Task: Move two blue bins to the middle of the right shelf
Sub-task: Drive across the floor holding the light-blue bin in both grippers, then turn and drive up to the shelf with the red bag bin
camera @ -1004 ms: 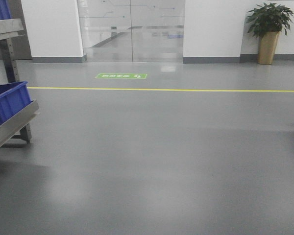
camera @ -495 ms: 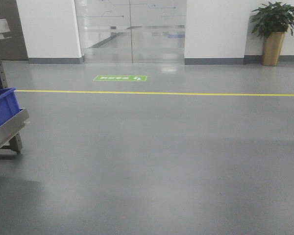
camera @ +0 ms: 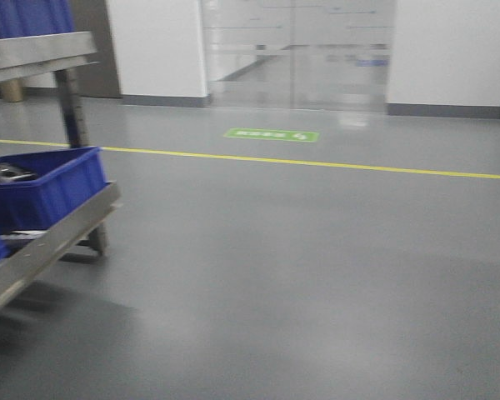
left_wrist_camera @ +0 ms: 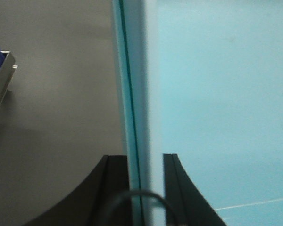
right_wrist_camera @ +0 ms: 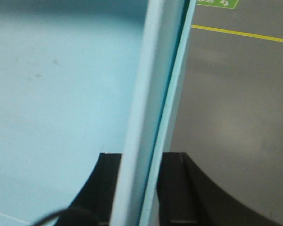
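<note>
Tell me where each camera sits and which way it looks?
Front view: looks forward across grey floor to glass doors, metal shelf at left; no robot parts.
Left wrist: sits behind the left claw, looking along its fingers, which straddle the wall of a light blue bin.
Right wrist: behind the right claw, likewise straddling a bin wall.
Shared: front and right wrist both see the yellow line and green floor sign.

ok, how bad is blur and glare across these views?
Front view: motion smear throughout, blue bin and rack edges soft, pale glare on floor near the glass doors. Both wrist views: pale bin rim too close, out of focus.
</note>
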Available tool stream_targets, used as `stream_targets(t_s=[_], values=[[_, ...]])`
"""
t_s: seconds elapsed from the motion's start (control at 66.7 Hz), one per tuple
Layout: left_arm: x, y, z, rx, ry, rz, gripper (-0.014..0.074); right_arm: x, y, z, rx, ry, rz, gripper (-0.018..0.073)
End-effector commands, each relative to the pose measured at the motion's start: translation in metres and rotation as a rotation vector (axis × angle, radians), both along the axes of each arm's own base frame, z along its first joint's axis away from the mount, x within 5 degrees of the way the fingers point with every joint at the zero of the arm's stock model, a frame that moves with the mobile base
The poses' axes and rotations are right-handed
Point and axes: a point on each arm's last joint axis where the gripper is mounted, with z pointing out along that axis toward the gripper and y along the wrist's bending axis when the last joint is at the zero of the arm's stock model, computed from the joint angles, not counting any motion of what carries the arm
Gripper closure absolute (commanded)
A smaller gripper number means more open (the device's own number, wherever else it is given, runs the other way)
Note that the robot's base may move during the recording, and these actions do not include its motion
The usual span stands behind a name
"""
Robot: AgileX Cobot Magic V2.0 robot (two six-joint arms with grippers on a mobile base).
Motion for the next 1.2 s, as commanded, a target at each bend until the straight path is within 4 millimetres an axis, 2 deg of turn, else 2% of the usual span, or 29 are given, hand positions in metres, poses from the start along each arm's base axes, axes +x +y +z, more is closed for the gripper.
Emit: stream_targets(t_s=[0.0,0.255,1.184], values=[[-0.007,-0.014,0.016,-0.112,-0.095,-0.077,0.0707,-0.005,0.006,0.018,0.1,-0.106,0.026,0.0712],[0.004,-0.02,0.013,-0.136,-0.145,-0.078,0.0707,-0.005,0.006,0.018,0.1,-0.106,0.026,0.0712],[0.005,-0.02,0.017,-0.154,-0.183,-0.078,0.0707,-0.005,0.006,0.018,0.1,-0.106,0.026,0.0712]])
